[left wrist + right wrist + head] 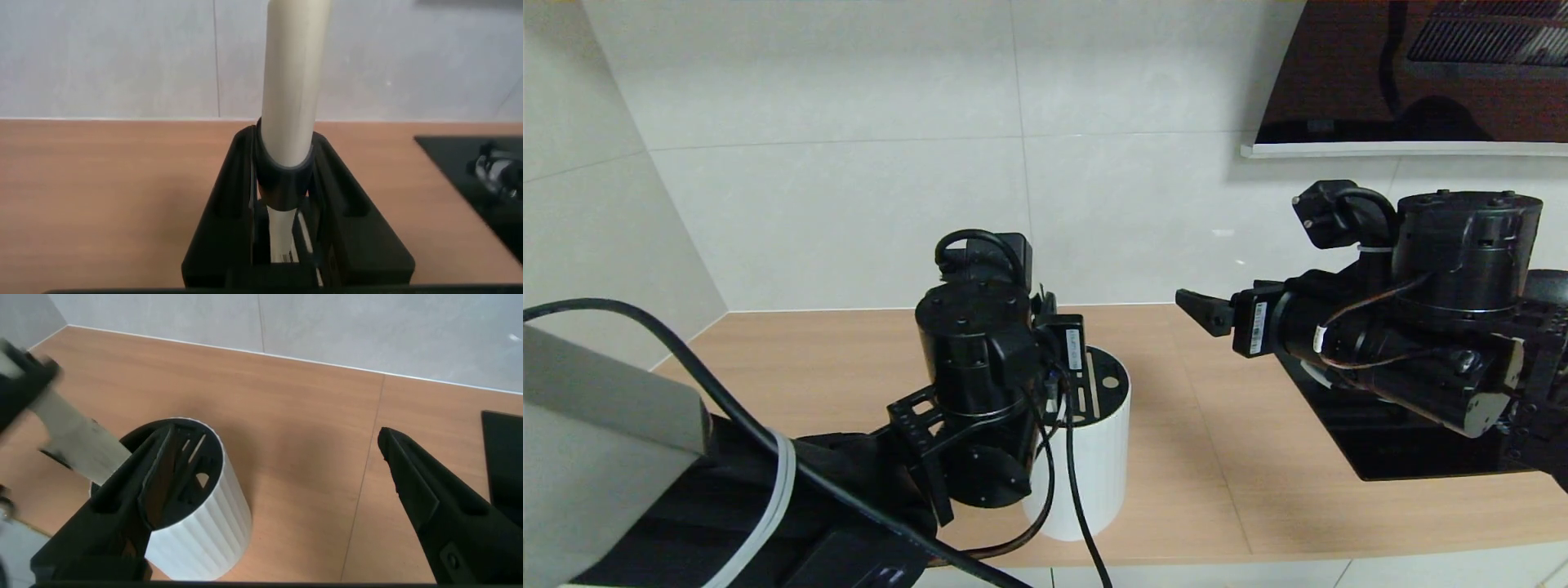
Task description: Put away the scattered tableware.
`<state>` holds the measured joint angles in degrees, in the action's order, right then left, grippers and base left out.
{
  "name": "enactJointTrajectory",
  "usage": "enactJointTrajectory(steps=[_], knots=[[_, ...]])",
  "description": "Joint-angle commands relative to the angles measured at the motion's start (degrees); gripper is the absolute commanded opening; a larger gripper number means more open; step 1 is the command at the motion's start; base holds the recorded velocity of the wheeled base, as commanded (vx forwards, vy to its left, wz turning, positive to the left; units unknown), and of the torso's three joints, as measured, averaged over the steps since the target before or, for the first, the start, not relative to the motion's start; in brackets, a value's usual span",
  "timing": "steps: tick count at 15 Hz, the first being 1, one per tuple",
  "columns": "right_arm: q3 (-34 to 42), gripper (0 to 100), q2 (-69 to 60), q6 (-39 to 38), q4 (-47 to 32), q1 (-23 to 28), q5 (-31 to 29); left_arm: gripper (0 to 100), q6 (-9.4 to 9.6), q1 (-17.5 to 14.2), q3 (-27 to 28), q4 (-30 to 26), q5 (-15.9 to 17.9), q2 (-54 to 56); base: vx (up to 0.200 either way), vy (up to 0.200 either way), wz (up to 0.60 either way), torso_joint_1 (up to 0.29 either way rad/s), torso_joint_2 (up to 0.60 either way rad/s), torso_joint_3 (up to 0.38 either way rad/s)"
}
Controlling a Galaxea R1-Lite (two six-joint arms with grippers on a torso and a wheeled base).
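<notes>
While the left gripper [284,151] stands clamped on the smooth cream handle of a utensil [294,73], just by its black collar, the flat pale end meets the slotted black top of the white ribbed utensil holder [1094,457] near the front of the wooden countertop [833,351]; whether it has entered a slot cannot be told. The piece looks light and stiff, its round handle apt to slip or turn, so the handle near the collar seems the right hold. Farther off, the right gripper [272,433] hovers with jaws apart and empty, near the black cooktop [1380,449] and tiled wall [849,122]. Counted: one utensil, one holder, two grippers
</notes>
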<state>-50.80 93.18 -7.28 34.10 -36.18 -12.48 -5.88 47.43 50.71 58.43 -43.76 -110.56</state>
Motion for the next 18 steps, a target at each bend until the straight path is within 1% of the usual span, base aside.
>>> enactJointTrajectory(steps=[1, 10, 17, 18], knots=[[0.0, 100, 0.15, -0.02, 0.0, -0.03, 0.0, 0, -0.01, 0.12, -0.26, 0.02, -0.09, -1.5, 0.0, 0.0, 0.0, 0.0, 0.0, 0.0], [-0.18, 100, 0.77, 0.07, 0.0, -0.03, 0.0, 0, -0.01, 0.38, -1.49, -0.07, 0.43, -6.34, 0.0, 0.0, 0.0, 0.0, 0.0, 0.0], [-0.09, 100, 1.21, 0.16, 0.0, -0.03, 0.0, 0, 0.08, 0.38, -1.93, -0.07, 0.61, -6.51, 0.0, 0.0, 0.0, 0.0, 0.0, 0.0], [0.0, 100, 1.21, 0.16, 0.0, -0.12, 0.0, 100, 0.08, 0.38, -1.93, -0.07, 0.61, -6.51, 0.0, 0.0, 0.0, 0.0, 0.0, 0.0]])
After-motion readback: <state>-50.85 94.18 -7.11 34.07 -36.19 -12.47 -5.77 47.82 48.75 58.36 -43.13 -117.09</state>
